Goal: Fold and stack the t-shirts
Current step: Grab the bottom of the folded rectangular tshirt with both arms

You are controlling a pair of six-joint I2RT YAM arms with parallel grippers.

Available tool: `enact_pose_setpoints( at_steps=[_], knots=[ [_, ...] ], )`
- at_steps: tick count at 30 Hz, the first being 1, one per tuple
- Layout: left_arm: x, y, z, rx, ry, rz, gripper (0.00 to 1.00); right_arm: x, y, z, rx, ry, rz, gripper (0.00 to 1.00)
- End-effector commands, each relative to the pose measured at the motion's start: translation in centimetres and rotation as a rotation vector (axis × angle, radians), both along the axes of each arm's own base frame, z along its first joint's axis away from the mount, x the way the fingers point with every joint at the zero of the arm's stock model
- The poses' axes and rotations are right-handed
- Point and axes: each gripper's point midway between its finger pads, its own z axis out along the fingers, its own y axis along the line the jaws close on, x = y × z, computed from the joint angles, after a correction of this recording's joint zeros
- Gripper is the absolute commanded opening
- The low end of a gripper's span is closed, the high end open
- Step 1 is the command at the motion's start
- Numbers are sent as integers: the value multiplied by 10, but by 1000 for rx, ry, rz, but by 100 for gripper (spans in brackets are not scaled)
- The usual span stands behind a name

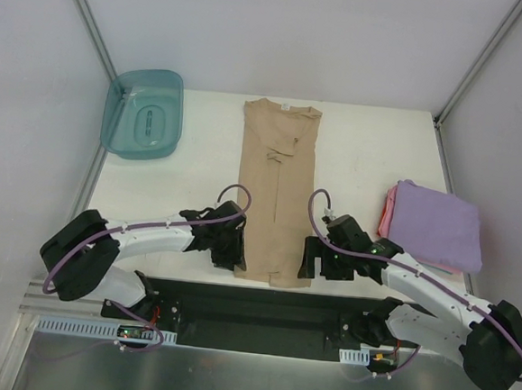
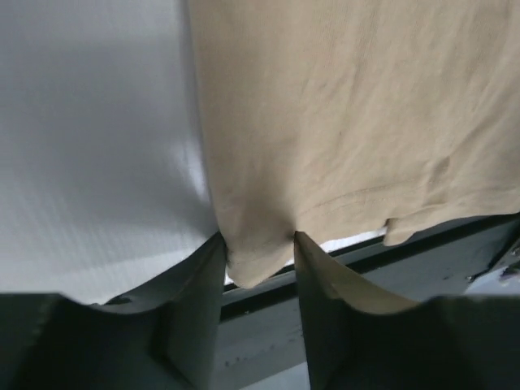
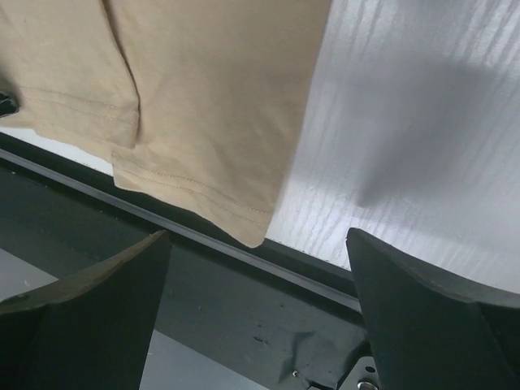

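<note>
The tan shirt [image 1: 277, 192] is lying folded lengthwise on the table [image 1: 372, 159], hem at the near edge. The left gripper [image 2: 256, 244] is standing half-closed around the left hem corner, fingers [image 2: 203, 276] touching cloth; whether it is gripping, I cannot tell. The right gripper [image 1: 310, 257] is hovering wide open and empty by the right corner. The purple shirt [image 1: 435, 222] is lying on the pink shirt [image 1: 387, 214] at the right.

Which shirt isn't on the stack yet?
The tan shirt, lying long in the middle; the lavender shirt sits folded on the pink shirt at right.
</note>
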Motion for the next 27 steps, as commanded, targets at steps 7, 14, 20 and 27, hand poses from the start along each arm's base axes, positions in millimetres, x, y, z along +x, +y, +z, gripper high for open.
enact_pose_setpoints(
  at_steps=[7, 14, 20, 27],
  knots=[
    [-15, 4, -8, 14, 59, -26, 0, -8, 9, -9, 28, 73, 14, 88],
    [-24, 13, -14, 23, 88, -9, 0, -15, 21, -18, 59, 131, 54, 65],
    [-24, 13, -11, 13, 80, 7, 0, -26, 36, -22, 91, 169, 98, 35],
    [-35, 7, 10, -78, 38, 2, 0, -47, 41, -4, 150, 147, 157, 1]
  ],
)
